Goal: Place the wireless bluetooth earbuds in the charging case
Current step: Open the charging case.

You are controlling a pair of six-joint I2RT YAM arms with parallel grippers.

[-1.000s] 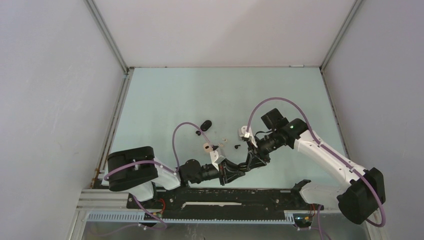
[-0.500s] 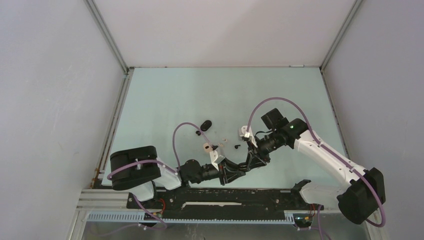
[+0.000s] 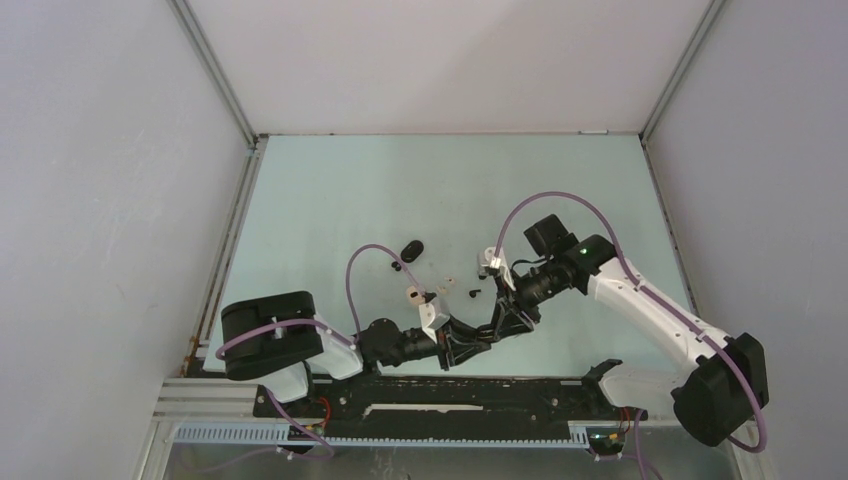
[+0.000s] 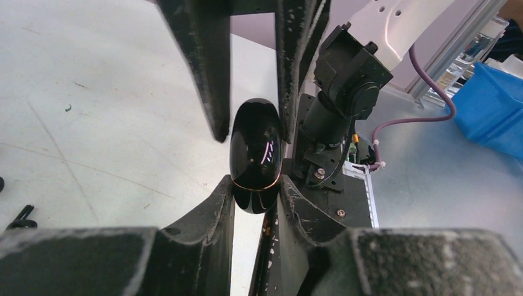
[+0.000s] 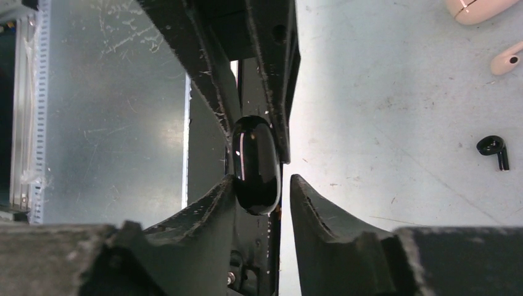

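Found black charging case (image 4: pixel 256 154) pinched between left gripper (image 4: pixel 256 185) fingers. Found right gripper (image 5: pixel 262 182) slightly parted astride it, one finger apparently touching. Noted black earbud (image 5: pixel 493 148) loose on tabletop (image 5: pixel 382 123), well apart.

L arm (image 3: pixel 335 358) + R arm (image 3: pixel 650 305): wht links, blk joints | cables (image 3: pixel 560 197): purple | fingers (image 4: pixel 197 228): blk, rough

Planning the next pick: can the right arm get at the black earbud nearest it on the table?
Probably yes. The right end effector stands open around the black case, which the left end effector clamps; the black earbud lies alone on the table nearby.
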